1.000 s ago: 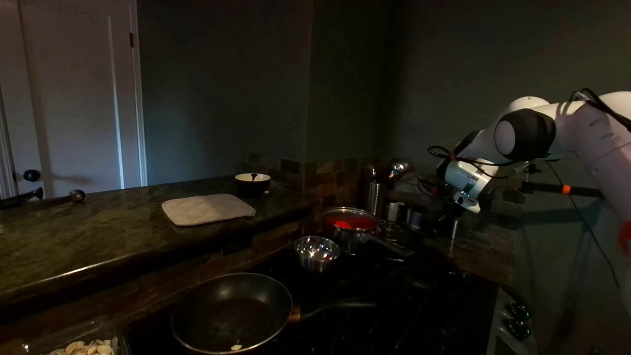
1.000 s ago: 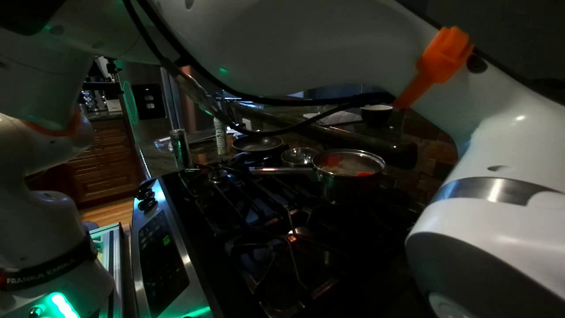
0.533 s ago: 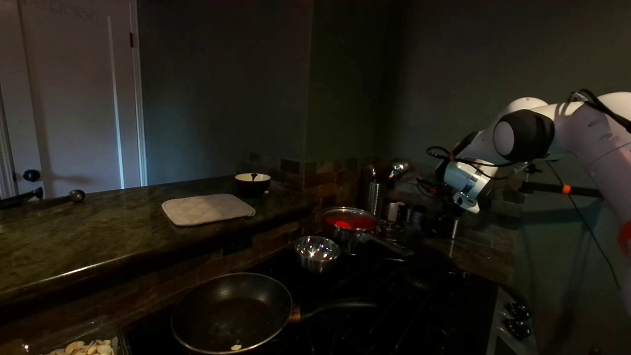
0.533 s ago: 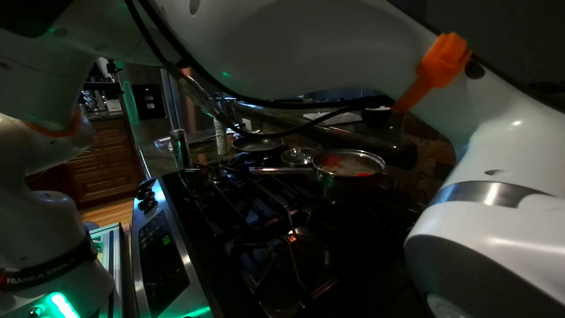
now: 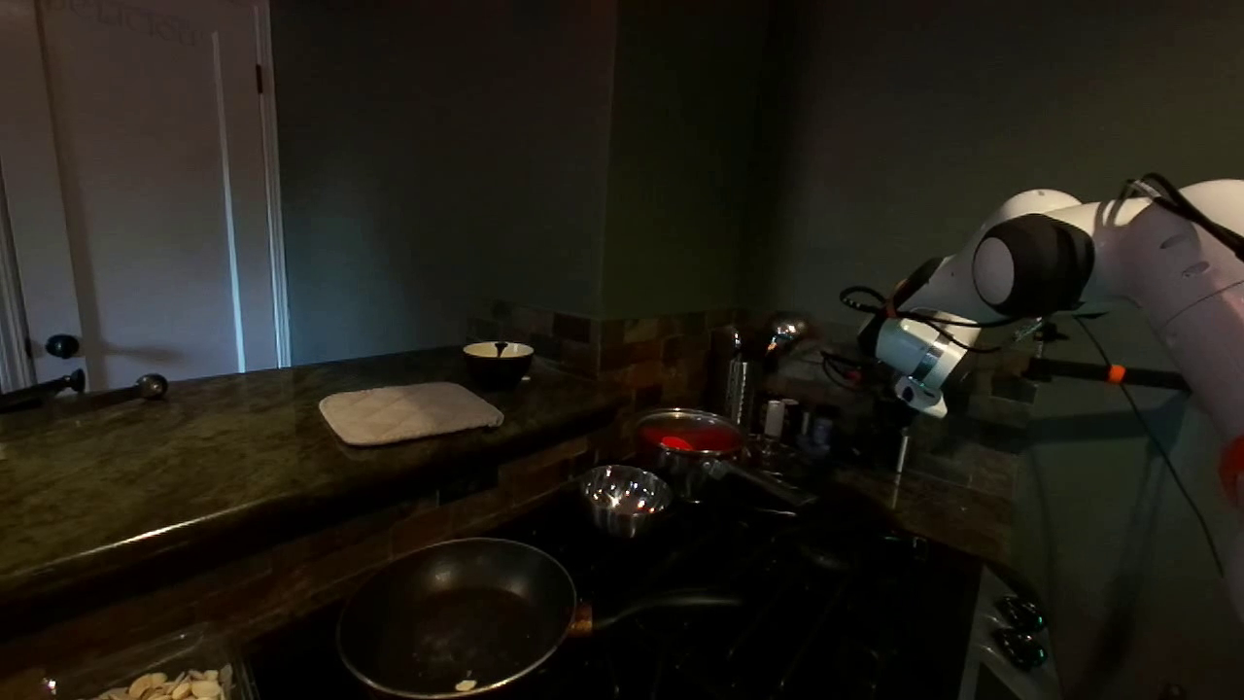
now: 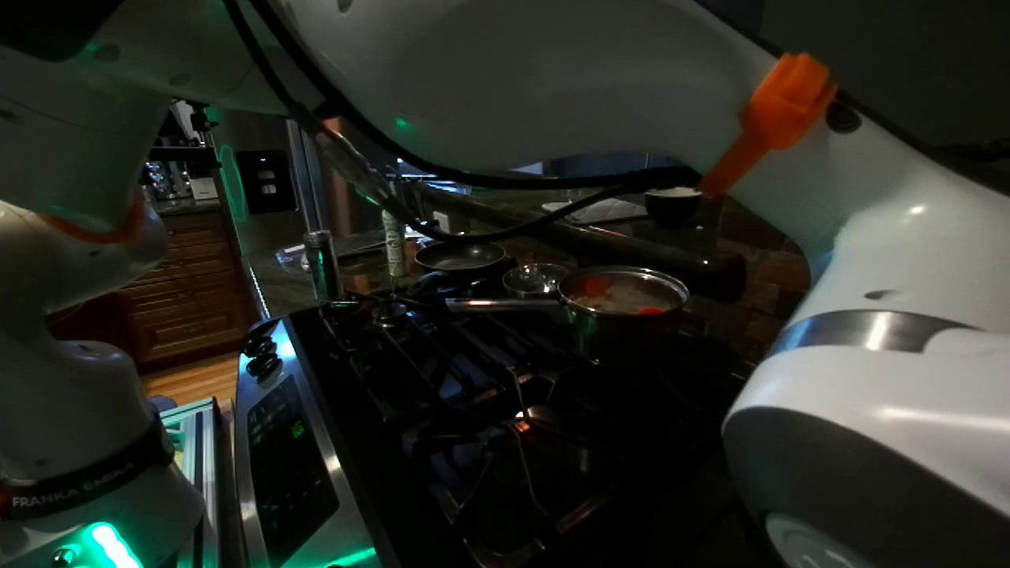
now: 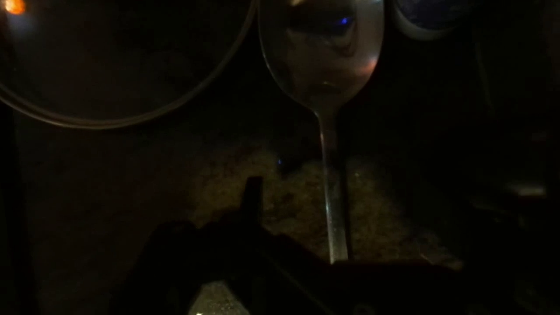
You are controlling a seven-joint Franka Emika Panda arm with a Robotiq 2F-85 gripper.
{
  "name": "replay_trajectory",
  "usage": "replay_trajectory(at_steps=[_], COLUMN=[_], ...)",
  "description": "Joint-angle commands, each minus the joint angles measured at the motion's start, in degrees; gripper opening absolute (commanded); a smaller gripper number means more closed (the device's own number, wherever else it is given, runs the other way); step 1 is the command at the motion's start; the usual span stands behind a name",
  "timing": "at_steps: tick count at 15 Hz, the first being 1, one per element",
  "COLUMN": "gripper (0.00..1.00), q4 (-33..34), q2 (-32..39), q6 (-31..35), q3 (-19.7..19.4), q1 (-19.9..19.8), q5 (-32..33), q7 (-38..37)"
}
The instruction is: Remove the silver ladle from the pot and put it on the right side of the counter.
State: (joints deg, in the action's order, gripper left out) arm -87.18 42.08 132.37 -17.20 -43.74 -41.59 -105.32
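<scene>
Release looks fresh: the black gripper [image 5: 886, 455] has just spread, and the long-handled silver metal ladle [image 7: 323, 65] lies on brown speckled stone counter [image 7: 293, 201], so placing seems nearly done.

In an exterior view the robot arm [image 6: 521, 87] spans the top w/ an orange clip [image 6: 787, 102] on it & a black cable [image 6: 505, 234] slung below. Pot [image 6: 619, 331] sits on the gas stove [image 6: 387, 473] — handle [image 6: 505, 304] toward the view's L, red patches [image 6: 651, 311] & pale stuff [image 6: 617, 300] inside, too dim to tell what. Steel bowl [image 6: 533, 281] just beyond, partly behind the pot; can't tell if they touch. Frying pan [image 6: 460, 255] farther back. Up behind, the table [image 6: 631, 251] carries a pale mat [image 6: 606, 211] and, near it, a black bowl [image 6: 672, 208] w/ pale interior. Bottle [image 6: 394, 248] & dark cylinder [image 6: 320, 267] stand upright toward the L; stove's ctrl panel [image 6: 292, 465] shows green digits [image 6: 297, 428], blurry. Arm's base [image 6: 150, 505] lit green — wooden drawers [image 6: 170, 304] in bkgd.
</scene>
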Motion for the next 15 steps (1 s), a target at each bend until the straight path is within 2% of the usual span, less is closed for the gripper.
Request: replay_trajectory(at_steps=[1,8,15], gripper=[1.00,1.00,1.00], q4=[-5.5,-14.2,-21.9], q2=[-4.3,-12.2,-24.1], q6=[1.1,1.2,-1.8], q3=[-2.6,-7.0,-10.0], q1=[3.1,8.2,13.0], q5=[5.3,16.4,18.2], q7=[-0.1,-4.7,-17.6])
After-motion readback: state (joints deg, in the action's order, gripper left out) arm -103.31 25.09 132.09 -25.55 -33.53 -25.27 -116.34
